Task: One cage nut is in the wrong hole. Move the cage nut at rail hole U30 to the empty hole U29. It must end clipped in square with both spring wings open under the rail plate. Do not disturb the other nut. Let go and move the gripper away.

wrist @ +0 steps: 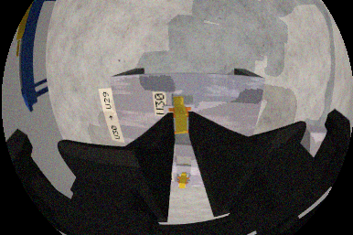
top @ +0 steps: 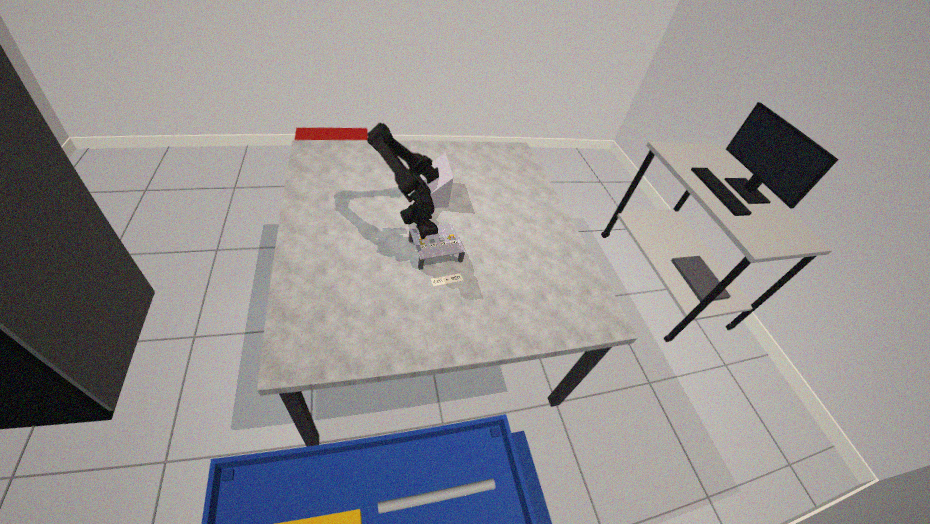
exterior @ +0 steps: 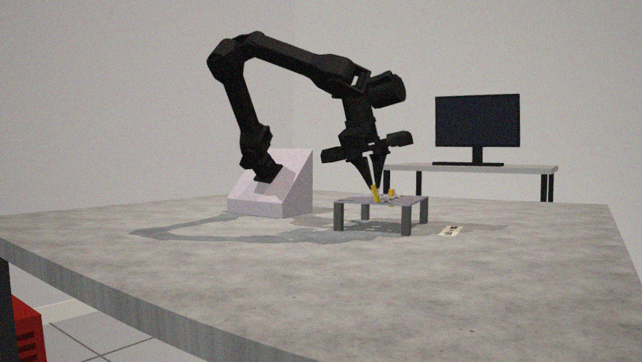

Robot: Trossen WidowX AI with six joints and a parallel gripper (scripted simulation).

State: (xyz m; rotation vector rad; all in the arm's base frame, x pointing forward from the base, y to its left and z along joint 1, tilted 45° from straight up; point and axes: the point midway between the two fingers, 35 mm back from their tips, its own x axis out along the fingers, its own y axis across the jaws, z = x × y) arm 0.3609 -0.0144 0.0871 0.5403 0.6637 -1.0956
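The cage nut (exterior: 375,193) (wrist: 181,118) is pinched between the end effector's (exterior: 376,189) (wrist: 182,115) nearly closed fingertips, tilted, presumably for seating; the other nut (exterior: 391,192) (wrist: 183,179) stands apart, at six o'clock in the wrist view.

The manipulator arm (top: 396,162) (exterior: 292,54) has a matte black finish on its links and joint housings. The long links are bar-shaped with bevelled edges; the joint housings are bulkier and faceted. A rounded cylindrical housing (exterior: 388,90) is fitted at the wrist. The parallel-jaw gripper (top: 426,233) (exterior: 375,189) (wrist: 180,117) is also black, with dark blocks on both sides and wedge-shaped fingers (exterior: 362,172) that taper to narrow tips.
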